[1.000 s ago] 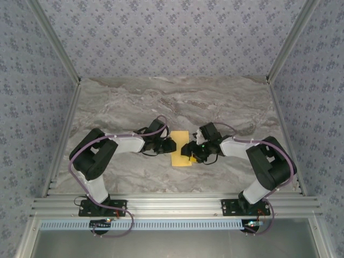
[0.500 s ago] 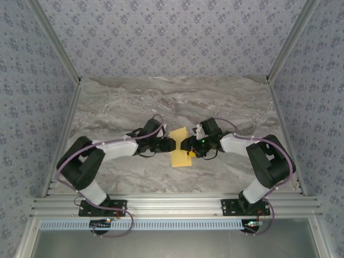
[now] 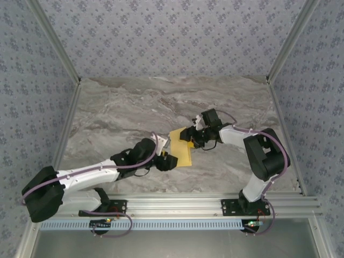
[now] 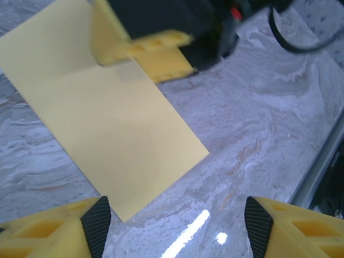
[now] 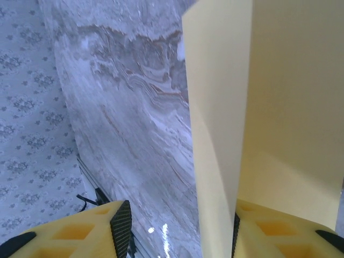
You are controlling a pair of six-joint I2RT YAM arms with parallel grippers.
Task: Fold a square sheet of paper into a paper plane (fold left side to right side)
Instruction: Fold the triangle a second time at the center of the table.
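Top external: yellow paper sheet mid-tabletop, a tool at each end

Top external view: the paper sheet (image 3: 181, 151) lies near the middle of the grey marbled tabletop (image 3: 129, 102), slightly right of centre. It reads as a narrow rectangle, set at a slant. The left tool (image 3: 167, 161) is raised at the sheet's near-left side, just beside its edge, and the left arm is stretched out long and low from its base. The right tool (image 3: 189, 136) is at the sheet's far end, over the far corner.

Left wrist view: the sheet (image 4: 118, 134) lies flat on the tabletop (image 4: 258, 123), plain yellow with no marks. The left tool (image 4: 174, 223) is spread wide with nothing between its fingers. The sheet's near corner lies just beyond the fingertips, and contact is not visible. At the top of this view a yellow finger (image 4: 156, 45) of the right tool rests at the sheet's far part. A strip of paper next to it looks lifted, though it is blurred.

Right wrist view: the right tool (image 5: 180, 231) has its fingers standing apart. One layer of the sheet (image 5: 290, 107) rises between them. The layer leans against the pad on the view's right (image 5: 234, 236). The other pad (image 5: 121, 228) has a clear gap to the paper, so it is not pinched. The tabletop (image 5: 123, 107) runs beyond, with a patterned wall at the left.
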